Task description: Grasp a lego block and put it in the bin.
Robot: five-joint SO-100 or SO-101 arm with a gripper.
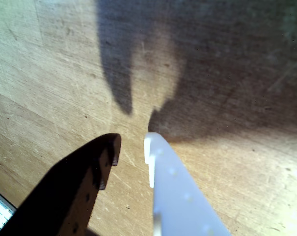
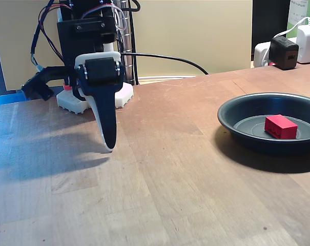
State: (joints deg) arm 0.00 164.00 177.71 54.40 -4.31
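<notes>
In the fixed view the red lego block (image 2: 280, 126) lies on the flat bottom of the dark round bin (image 2: 231, 108), right of the bin's centre, at the right of the wooden table. My gripper (image 2: 109, 146) hangs far to its left, pointing down with its tips just above the table. In the wrist view the gripper (image 1: 132, 146) is open by a narrow gap, its black finger (image 1: 89, 177) on the left and its white finger (image 1: 175, 187) on the right. Between them is nothing but bare wood.
The white robot base (image 2: 75, 104) stands behind the gripper at the table's back edge. A black cable (image 2: 165, 56) runs right from it. A black power adapter (image 2: 284, 52) and a white one (image 2: 308, 43) sit at the back right.
</notes>
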